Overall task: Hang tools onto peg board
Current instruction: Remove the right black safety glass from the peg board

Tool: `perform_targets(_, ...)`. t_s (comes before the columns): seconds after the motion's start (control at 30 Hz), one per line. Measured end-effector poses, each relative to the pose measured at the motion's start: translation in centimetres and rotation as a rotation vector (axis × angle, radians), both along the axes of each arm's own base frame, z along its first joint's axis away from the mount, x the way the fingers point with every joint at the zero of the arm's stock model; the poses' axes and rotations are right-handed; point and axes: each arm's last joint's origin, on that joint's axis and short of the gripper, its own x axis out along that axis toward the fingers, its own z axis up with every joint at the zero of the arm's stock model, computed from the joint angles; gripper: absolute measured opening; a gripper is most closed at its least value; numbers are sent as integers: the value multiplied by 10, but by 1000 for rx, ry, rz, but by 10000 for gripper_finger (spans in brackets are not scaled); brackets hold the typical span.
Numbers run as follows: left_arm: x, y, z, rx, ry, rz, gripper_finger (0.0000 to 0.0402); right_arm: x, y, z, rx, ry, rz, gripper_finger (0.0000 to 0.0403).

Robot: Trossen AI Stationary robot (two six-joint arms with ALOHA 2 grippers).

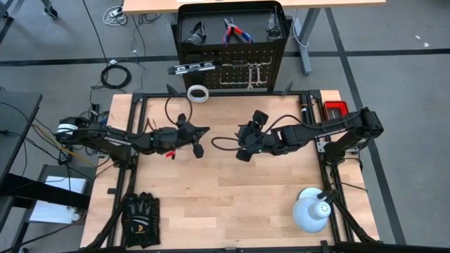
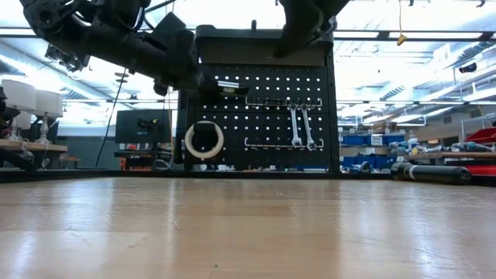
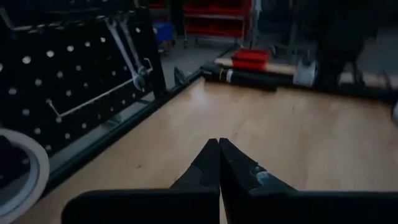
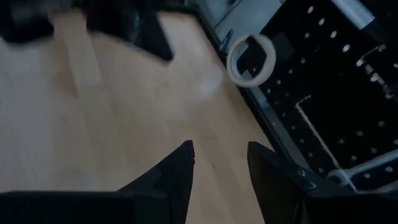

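The white tape roll [image 3: 15,171] is cut off by the picture's edge.

Black gloves [image 1: 140,219] on the wooden table [image 1: 225,204] at its near left corner, white dome lamp [image 1: 311,211] at the near right corner, small red box [image 1: 336,107] off the far right corner
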Motion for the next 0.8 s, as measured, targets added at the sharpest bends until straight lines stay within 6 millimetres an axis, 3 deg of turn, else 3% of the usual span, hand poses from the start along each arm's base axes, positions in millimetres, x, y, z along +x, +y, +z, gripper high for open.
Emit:
perform_targets(0.23, -8, -2, 15, -19, -77, 26, 0, -4, -2, -21, -1, 32, -24, 160)
perform_targets(0.63, -17, -5, 23, 164, 20, 84, 0, -2, -2, -22, -17, 25, -7, 158)
perform_targets(0.8, -17, -4, 23, 8, -79, 106, 0, -1, -2, -22, 52, -8, 3, 160)
